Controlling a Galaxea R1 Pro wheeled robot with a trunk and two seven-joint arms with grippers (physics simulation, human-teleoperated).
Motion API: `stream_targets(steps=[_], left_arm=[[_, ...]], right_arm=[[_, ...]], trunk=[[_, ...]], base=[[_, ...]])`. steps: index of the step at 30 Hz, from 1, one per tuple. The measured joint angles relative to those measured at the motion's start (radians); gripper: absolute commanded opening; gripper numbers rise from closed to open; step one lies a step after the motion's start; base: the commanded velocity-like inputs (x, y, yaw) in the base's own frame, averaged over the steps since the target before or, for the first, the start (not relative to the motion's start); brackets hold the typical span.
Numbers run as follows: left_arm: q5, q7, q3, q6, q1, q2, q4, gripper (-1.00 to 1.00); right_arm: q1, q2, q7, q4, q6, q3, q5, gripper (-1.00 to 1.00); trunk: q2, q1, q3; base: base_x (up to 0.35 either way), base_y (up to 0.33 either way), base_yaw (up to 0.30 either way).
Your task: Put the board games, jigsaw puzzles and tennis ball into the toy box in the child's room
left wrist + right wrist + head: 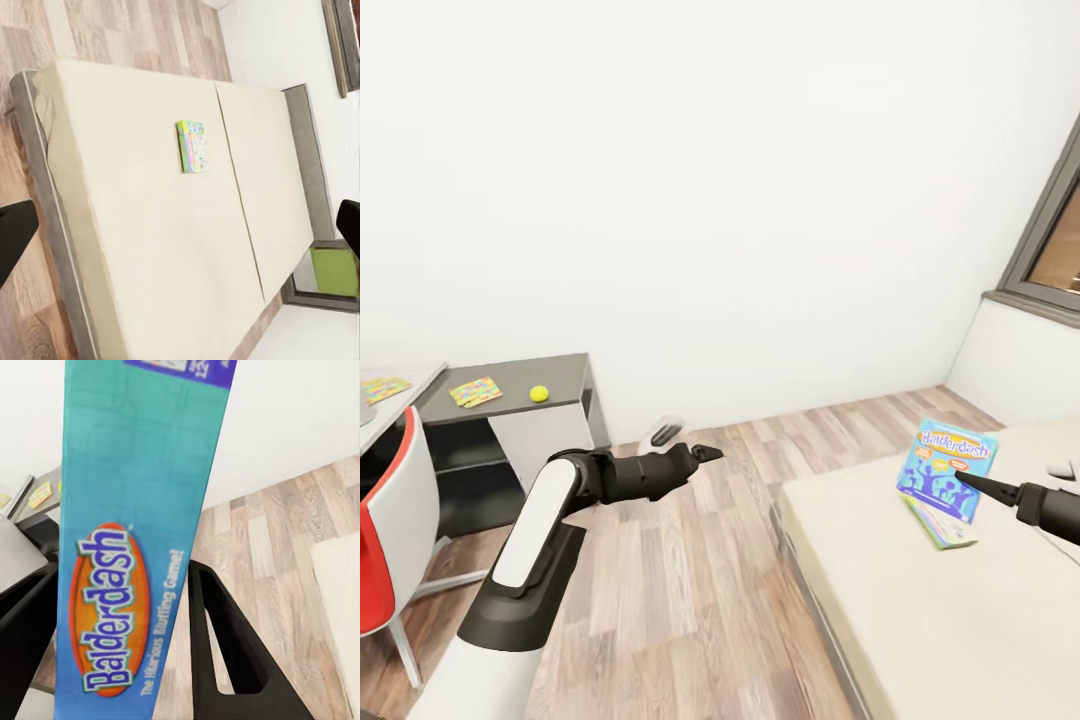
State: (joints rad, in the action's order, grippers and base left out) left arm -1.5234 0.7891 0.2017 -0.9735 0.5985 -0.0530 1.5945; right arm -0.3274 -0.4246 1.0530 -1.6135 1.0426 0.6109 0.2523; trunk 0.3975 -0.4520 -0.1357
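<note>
Blue Balderdash box [135,510] between the right end effector's [124,607] black fingers [225,645].

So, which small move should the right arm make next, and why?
Probably carry it left toward the table: the right pincer grips the Balderdash box, lifted off the other game box on the bed.

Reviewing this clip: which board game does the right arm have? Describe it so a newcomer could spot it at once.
Find the big beige bed at the right of the head view. At its upper part, the large flat blue "Balderdash" game box is raised at a slant, pinched by the right gripper. Unlike the smaller green-edged game box lying flat on the bed cover beneath it, it shows purple figures and its title.
</note>
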Motion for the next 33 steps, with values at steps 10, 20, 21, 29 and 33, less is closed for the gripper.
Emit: stream_targets(steps=[10,20,21,29,33], left_arm=[[-0.002,-0.074,-0.001,0.001,0.000,-0.002,-0.001,1.00],[-0.002,-0.093,-0.002,0.001,0.000,-0.002,-0.001,1.00],[-0.001,-0.094,-0.001,0.000,0.000,-0.002,-0.001,1.00],[-0.001,-0.115,0.000,-0.001,-0.001,-0.002,0.000,1.00],[-0.001,-0.117,0.001,-0.001,-0.001,-0.001,0.000,1.00]], right_arm=[[0.000,-0.002,0.000,0.000,0.001,0.005,0.004,-1.00],[0.002,-0.002,0.000,0.000,0.002,0.009,0.021,-1.00],[0.002,-0.002,0.000,0.000,0.002,0.009,0.022,-1.00],[0.003,0.003,0.001,0.000,0.001,0.009,0.030,-1.00],[0.003,0.007,0.003,0.000,0.001,0.008,0.029,-1.00]], trunk=[[0.000,0.003,0.007],[0.001,0.003,0.014],[0.000,0.003,0.014],[0.000,0.003,0.015],[0.000,0.003,0.015]], base=[[0.046,0.000,0.181],[0.050,0.000,0.023],[0.220,0.000,0.004],[0.289,0.000,0.002],[0.330,0.000,0.000]])
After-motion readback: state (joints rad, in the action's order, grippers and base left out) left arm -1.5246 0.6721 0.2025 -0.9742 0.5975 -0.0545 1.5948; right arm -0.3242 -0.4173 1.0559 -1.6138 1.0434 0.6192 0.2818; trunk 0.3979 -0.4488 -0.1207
